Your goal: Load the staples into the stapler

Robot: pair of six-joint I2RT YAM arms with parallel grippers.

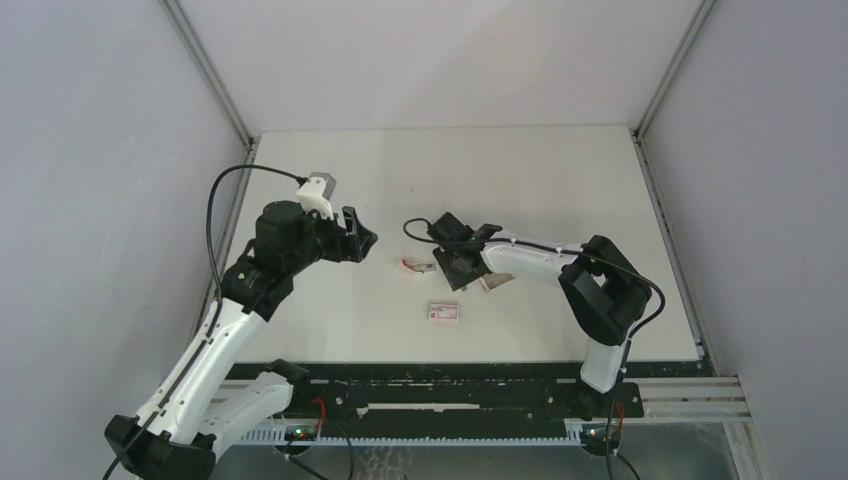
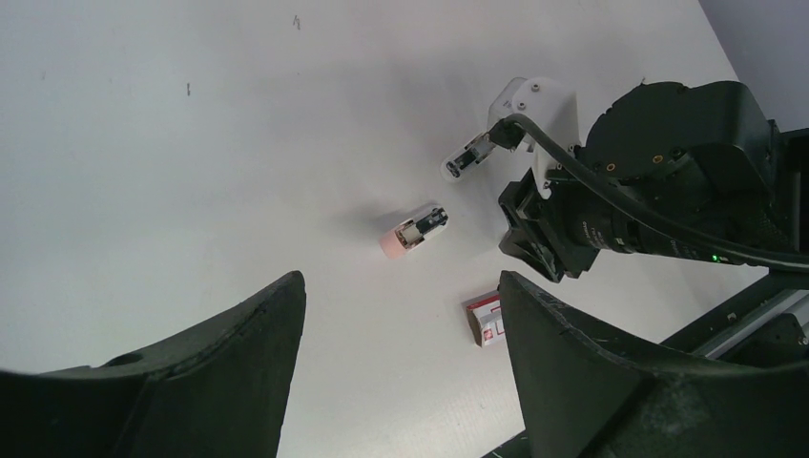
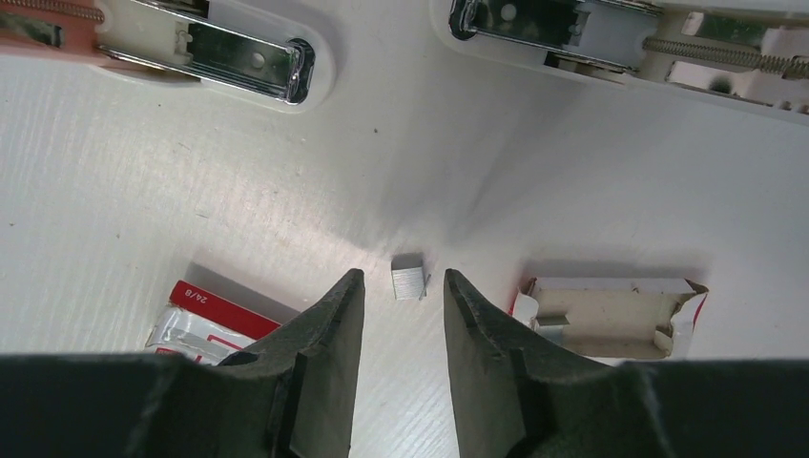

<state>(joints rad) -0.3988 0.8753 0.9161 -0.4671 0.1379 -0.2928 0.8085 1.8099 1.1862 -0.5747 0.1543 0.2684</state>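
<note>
Top external view: a white table (image 1: 520,170) is standing inside a booth of pale grey walls (image 1: 90,150). Metal corner posts (image 1: 204,65) are rising at the far corners and a black rail (image 1: 450,372) is running along the near edge. Left to right on the surface:
- the left gripper (image 1: 368,238) is hovering with its jaws wide apart, holding nothing
- a pink-ended stapler part (image 1: 420,266) is lying flat
- a red-labelled box (image 1: 443,312) is lying nearer the rail
- the right gripper (image 1: 458,275) is pointing down just right of that stapler part

Left wrist view: this one is adding a second, white stapler part (image 2: 467,157). It is lying beyond the pink-ended one, apart from it, beside the right arm's white camera mount (image 2: 539,105). The staples are not showing from here.

Right wrist view: this one is showing the staples (image 3: 408,278), a small grey block lying on the bare table between the right gripper's fingers (image 3: 334,324). The fingers are standing apart, leaving a gap on each side and touching nothing. The red-labelled box is lying to the left and an opened box tray (image 3: 611,315) to the right. Both stapler parts are lying beyond, with chrome metal showing.
</note>
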